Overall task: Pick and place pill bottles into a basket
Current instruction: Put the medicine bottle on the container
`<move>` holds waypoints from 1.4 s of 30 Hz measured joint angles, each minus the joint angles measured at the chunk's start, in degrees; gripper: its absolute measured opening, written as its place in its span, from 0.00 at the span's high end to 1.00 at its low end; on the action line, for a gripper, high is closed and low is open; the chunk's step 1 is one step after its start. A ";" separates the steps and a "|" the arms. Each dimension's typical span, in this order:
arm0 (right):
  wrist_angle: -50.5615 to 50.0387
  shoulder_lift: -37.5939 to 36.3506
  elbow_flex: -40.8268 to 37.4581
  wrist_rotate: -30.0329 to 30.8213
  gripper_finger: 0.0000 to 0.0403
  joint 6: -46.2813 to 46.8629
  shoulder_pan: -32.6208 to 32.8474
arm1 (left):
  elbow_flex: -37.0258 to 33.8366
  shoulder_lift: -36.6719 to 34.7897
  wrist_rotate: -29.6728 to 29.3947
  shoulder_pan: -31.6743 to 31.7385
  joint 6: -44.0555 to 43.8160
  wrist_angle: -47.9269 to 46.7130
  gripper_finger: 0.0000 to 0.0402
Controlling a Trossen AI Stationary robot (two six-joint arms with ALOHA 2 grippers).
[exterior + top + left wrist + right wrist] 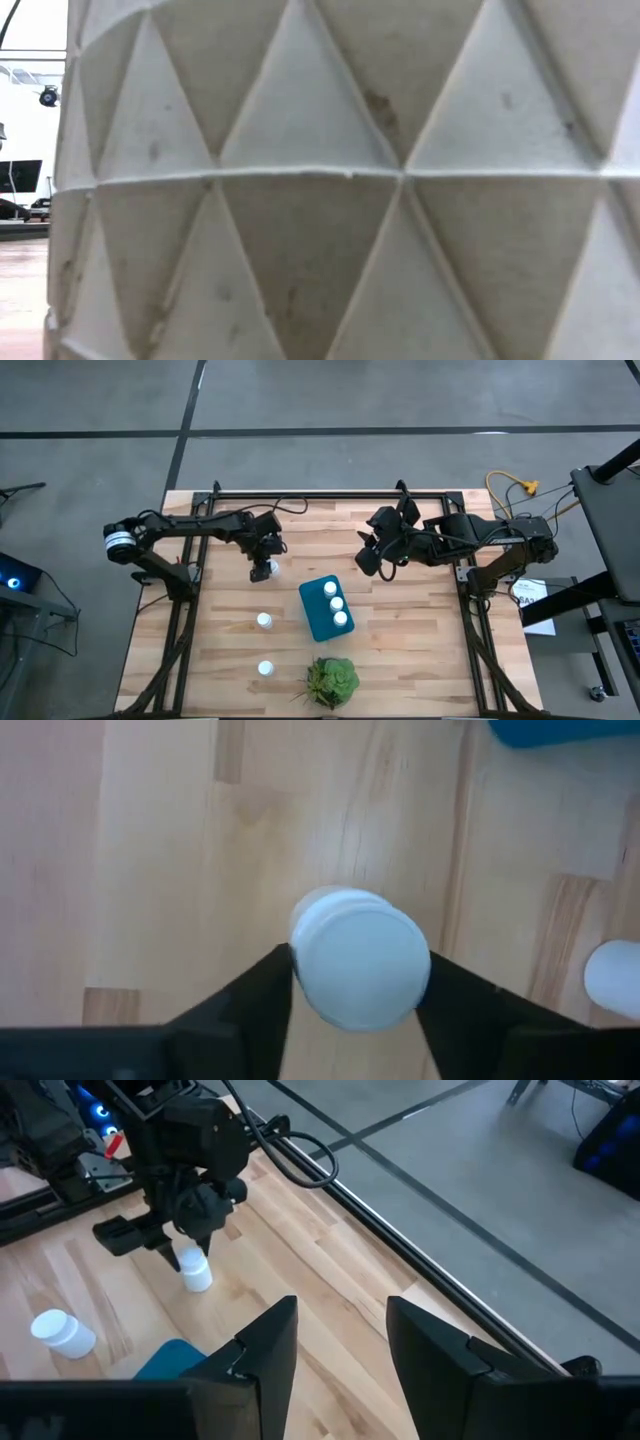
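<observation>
My left gripper [264,566] is shut on a small white pill bottle [360,965] over the table's far left part, left of the teal basket [322,610]. It also shows in the right wrist view [192,1268]. Three bottles stand in the basket [336,603]. Two more stand on the table, one near the basket [264,621] and one nearer the front edge [265,668]. My right gripper [366,557] is open and empty, above the table beyond the basket's far right; its two fingers stand apart in its wrist view [340,1315]. My left gripper pinches the bottle between its two fingers [262,995], which sit on opposite sides just below the round cap [300,982]. The fingers come from above, pointing down. The bottle is below them, its lower end at or close to the table; whether it touches, I cannot tell.
A leafy green plant [332,682] in a white faceted pot [330,200] stands at the front edge and fills the low view. Bare wood lies left of the loose bottles and right of the basket. Dark frame rails [190,630] run along the table's sides.
</observation>
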 joint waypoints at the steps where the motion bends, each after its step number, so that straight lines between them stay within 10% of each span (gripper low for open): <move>1: 0.01 0.00 0.00 0.00 0.64 0.01 0.00 | 0.08 -0.12 0.09 0.00 -0.06 0.23 0.61; 42: 0.36 0.02 0.00 1.64 0.67 0.72 -6.64 | 16.26 -10.62 -6.63 -10.19 -22.88 -12.55 0.66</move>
